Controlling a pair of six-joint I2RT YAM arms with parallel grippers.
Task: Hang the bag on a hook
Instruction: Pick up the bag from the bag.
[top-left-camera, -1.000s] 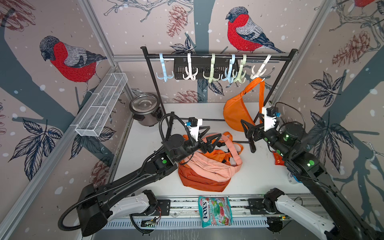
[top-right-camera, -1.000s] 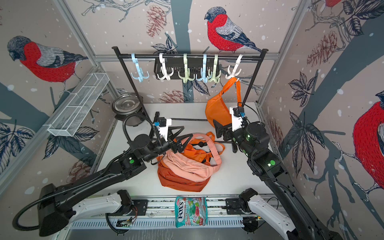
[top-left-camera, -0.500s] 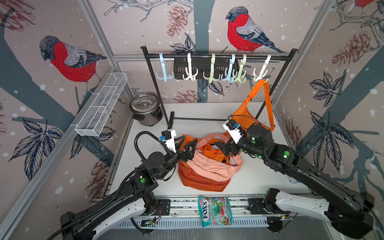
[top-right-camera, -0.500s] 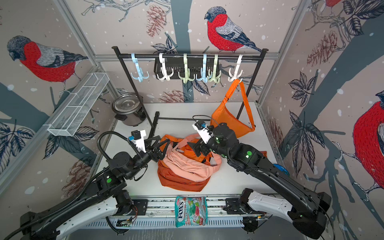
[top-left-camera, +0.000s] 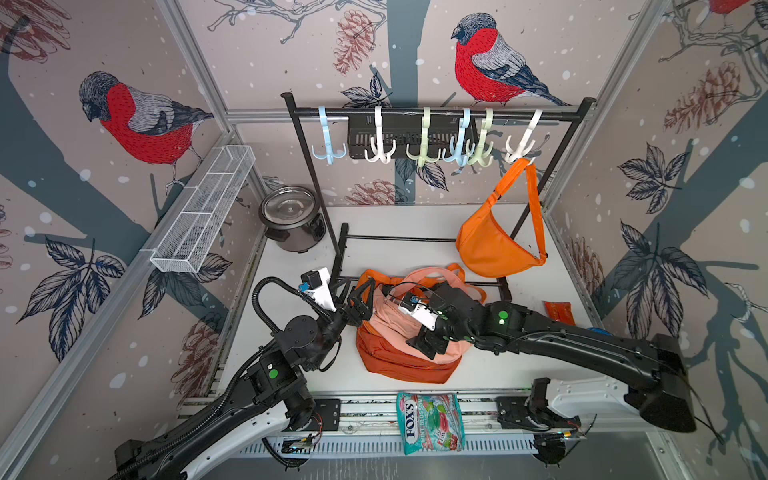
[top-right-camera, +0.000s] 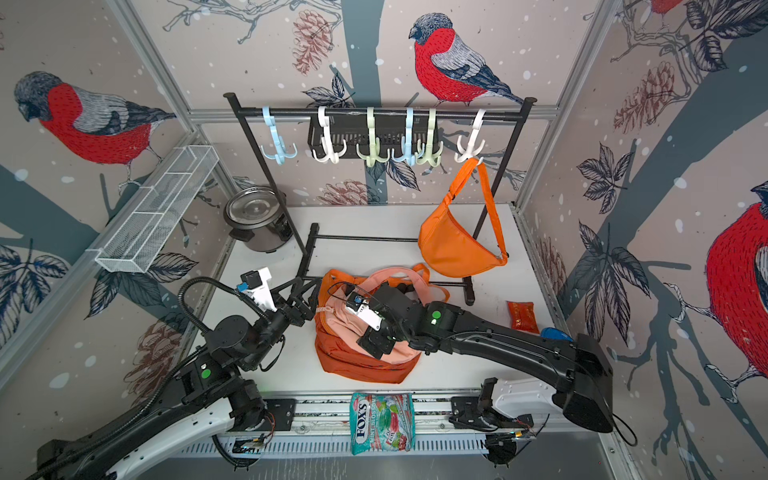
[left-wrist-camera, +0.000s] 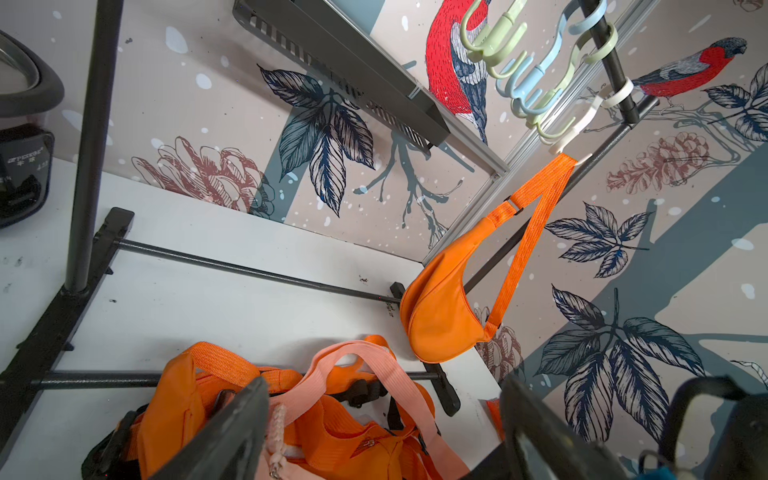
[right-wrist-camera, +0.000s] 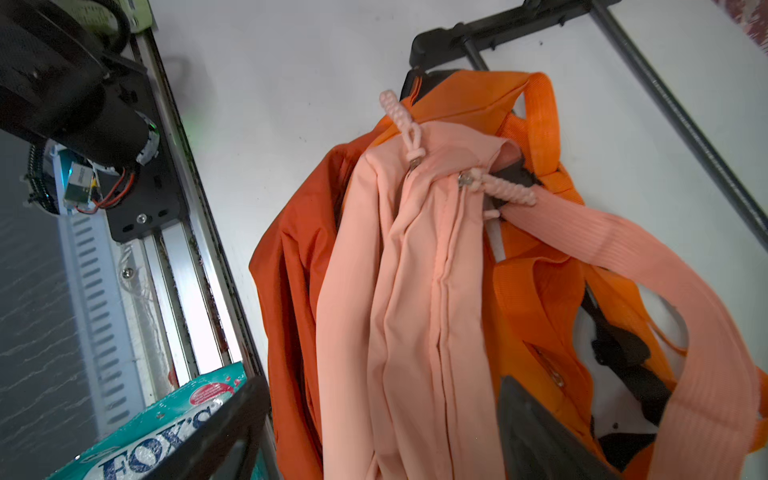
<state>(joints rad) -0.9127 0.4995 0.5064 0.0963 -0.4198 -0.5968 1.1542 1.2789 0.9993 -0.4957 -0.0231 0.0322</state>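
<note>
Your left tool (left-wrist-camera: 382, 382) stood wide open and held nothing, high above the left edge of the heap with the pink bag (top-left-camera: 388, 322). Your right tool (right-wrist-camera: 379, 382) was spread wide too, empty, just above that pink bag, which lay heaped on a darker orange bag (top-left-camera: 399, 365) on the counter (top-left-camera: 415, 224). Another orange bag (top-left-camera: 490, 249) hung from the white hook (top-left-camera: 521, 143) at the rack's (top-left-camera: 357, 112) end.
</note>
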